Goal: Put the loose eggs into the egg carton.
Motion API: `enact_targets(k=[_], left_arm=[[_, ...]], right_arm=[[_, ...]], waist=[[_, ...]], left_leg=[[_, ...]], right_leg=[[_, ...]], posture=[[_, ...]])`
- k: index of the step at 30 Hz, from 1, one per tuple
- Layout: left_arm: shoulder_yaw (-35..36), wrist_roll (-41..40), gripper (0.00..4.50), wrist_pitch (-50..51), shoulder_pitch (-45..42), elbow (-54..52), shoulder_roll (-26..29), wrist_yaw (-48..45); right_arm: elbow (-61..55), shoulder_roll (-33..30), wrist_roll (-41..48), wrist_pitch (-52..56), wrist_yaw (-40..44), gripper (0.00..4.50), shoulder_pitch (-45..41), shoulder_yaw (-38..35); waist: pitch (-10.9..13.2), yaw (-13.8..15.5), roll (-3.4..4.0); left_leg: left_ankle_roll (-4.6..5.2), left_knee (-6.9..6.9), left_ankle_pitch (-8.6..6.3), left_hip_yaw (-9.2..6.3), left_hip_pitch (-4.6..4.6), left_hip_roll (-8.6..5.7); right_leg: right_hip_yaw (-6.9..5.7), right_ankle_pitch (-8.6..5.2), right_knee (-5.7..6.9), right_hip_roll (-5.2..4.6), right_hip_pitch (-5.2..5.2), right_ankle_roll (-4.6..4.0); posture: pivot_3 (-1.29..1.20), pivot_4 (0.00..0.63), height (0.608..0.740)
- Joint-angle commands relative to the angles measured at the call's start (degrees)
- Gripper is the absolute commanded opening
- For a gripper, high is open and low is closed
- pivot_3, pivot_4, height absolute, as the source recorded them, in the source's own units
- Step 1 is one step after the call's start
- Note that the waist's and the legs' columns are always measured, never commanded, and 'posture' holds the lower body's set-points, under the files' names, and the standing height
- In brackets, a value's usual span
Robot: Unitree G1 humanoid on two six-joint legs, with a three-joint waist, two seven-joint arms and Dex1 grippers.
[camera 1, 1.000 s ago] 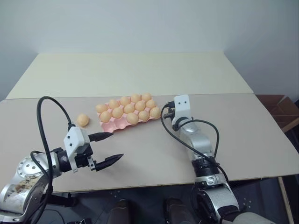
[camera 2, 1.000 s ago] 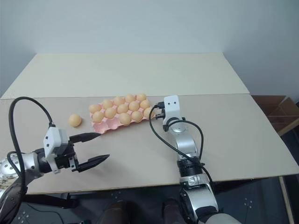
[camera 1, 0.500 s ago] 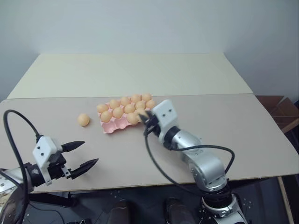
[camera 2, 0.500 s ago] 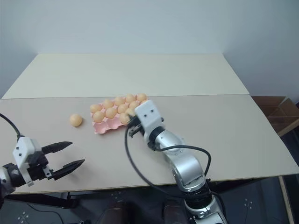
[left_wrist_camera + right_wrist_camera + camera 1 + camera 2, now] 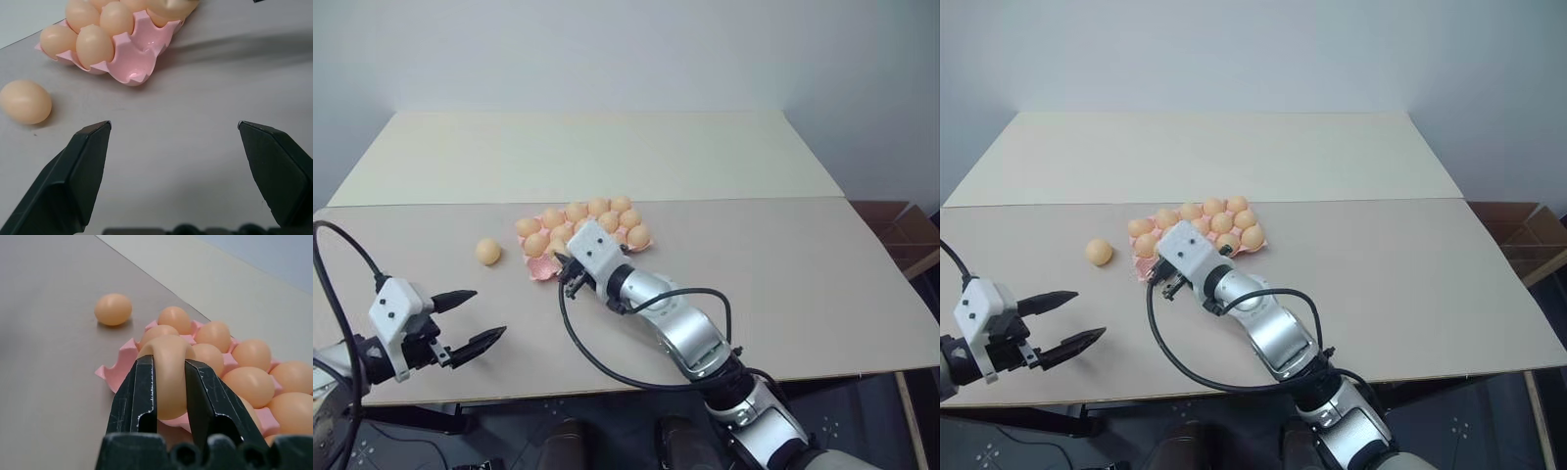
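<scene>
Pale wall behind; two table surfaces butt together, a cream one at the back and a grey-beige one in front. The pink egg carton sits near the middle of the front surface, just short of the seam, most of its cups filled with orange-tan eggs. At least one cup at its near-left corner is bare.

Right hand: reaches across to the near-left part of the carton, fingers clamped on either side of one egg, held above the near edge of the carton. Whether that egg touches a cup cannot be told.

One loose egg lies on the table to the left of the carton, near it but apart, resting on its side.

Left hand: hovers over the front-left part of the table, well apart from the carton and nearer the robot than the loose egg; fingers spread wide, nothing between them.
</scene>
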Motion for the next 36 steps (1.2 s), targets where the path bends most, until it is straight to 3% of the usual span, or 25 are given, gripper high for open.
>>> enact_targets(k=[1, 12, 21, 28, 32, 36], left_arm=[[-0.34, -0.46, 4.5, -0.15, -1.3, -1.1, 0.52, 0.01], [-0.79, -0.81, 4.5, 0.95, -2.62, -2.41, 0.49, -0.05], [-1.22, -0.76, 4.5, 0.73, -3.36, -2.47, -0.02, 0.35], [-0.29, -2.51, 4.5, 2.48, -3.51, -3.7, -2.68, 3.92], [0.13, -2.16, 4.5, 1.4, -2.08, -3.73, -4.27, 5.15], [0.6, -1.13, 4.5, 2.22, -0.28, -3.73, -6.24, 8.62]], right_arm=[[4.31, 1.6, -2.02, -5.61, -0.64, 0.69, -1.89, -0.24], [11.74, 3.59, -5.17, -10.55, -1.44, 0.69, -3.96, -2.09], [10.57, 4.49, -4.54, -9.91, -0.23, 3.58, -3.1, -3.3], [-1.03, 4.86, 2.52, -8.39, 0.4, 3.58, -1.09, -10.69], [-12.16, -0.93, 6.25, -3.72, 5.11, 3.58, 2.56, -13.0], [-23.5, -10.65, 10.45, 0.24, 11.76, 3.58, 8.7, -14.5]], waist=[[0.0, -0.04, 0.0], [0.0, -0.08, 0.0], [0.0, -0.08, 0.0], [0.0, -0.01, 0.0], [0.0, 0.04, 0.0], [-0.02, 0.24, -0.04]], left_leg=[[0.0, 0.0, 0.0, 0.0, 0.02, 0.0], [-0.01, 0.0, 0.0, -0.01, -0.03, 0.02], [-0.01, 0.0, 0.0, -0.02, -0.03, 0.02], [-0.01, 0.0, -0.01, -0.1, -0.08, 0.01], [-0.01, 0.0, -0.01, -0.21, -0.07, 0.02], [-0.01, 0.0, -0.01, -0.16, -0.05, -0.02]], right_leg=[[0.0, 0.0, 0.01, 0.01, 0.01, -0.01], [0.0, 0.01, 0.03, 0.0, -0.04, -0.02], [0.0, 0.01, 0.03, 0.0, -0.04, -0.02], [-0.01, 0.02, 0.03, -0.02, -0.06, -0.01], [-0.02, 0.02, 0.02, -0.03, -0.04, -0.01], [-0.02, 0.03, -0.01, -0.08, 0.02, 0.01]], posture=[[0.0, 0.15, 0.74], [0.0, 0.15, 0.74], [0.0, 0.15, 0.74], [0.0, 0.15, 0.74], [0.0, 0.15, 0.74], [0.0, 0.15, 0.74]])
